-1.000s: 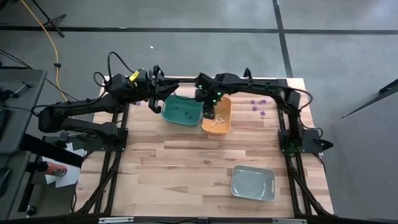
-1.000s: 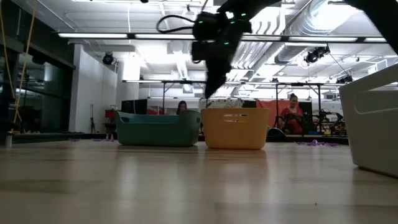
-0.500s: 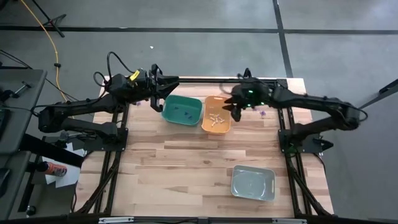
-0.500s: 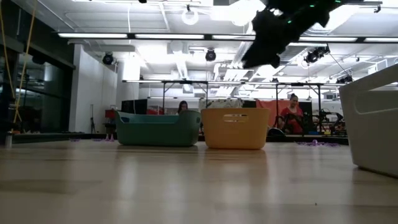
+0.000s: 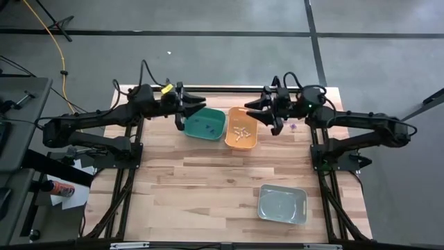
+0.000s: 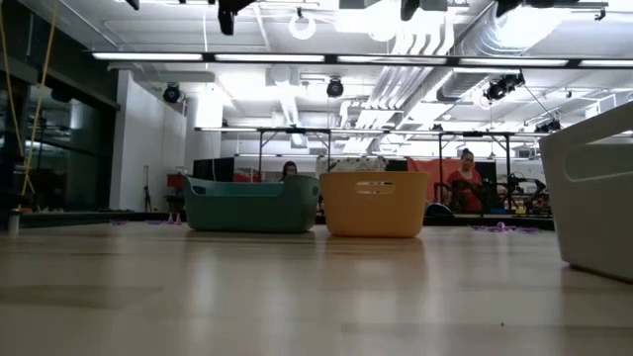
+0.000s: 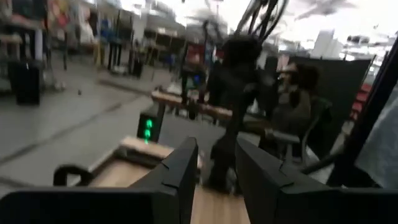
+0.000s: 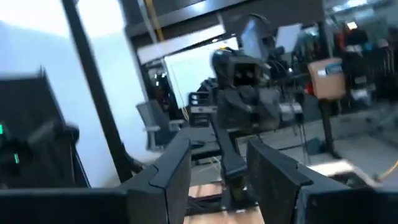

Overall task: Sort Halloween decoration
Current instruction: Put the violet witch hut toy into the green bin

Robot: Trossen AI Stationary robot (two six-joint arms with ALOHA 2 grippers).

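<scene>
The green bin holds a few dark purple trinkets. The orange bin beside it holds several cream trinkets. A few purple trinkets lie on the table to the right of the orange bin, partly under the right arm. My left gripper hangs raised over the green bin's far left rim, open and empty, pointing level toward the right. My right gripper is raised beside the orange bin's far right corner, open and empty, pointing left.
A grey bin stands near the table's near right corner. In the low view it fills the right edge, with the green bin and the orange bin far back. People sit in the room beyond the table.
My right gripper has left its place above the orange bin, where it pointed down. It has swung toward the table's right and far side, risen, and tipped to level, pointing left. My left gripper has stayed over the green bin's far left rim, and has sunk a little.
</scene>
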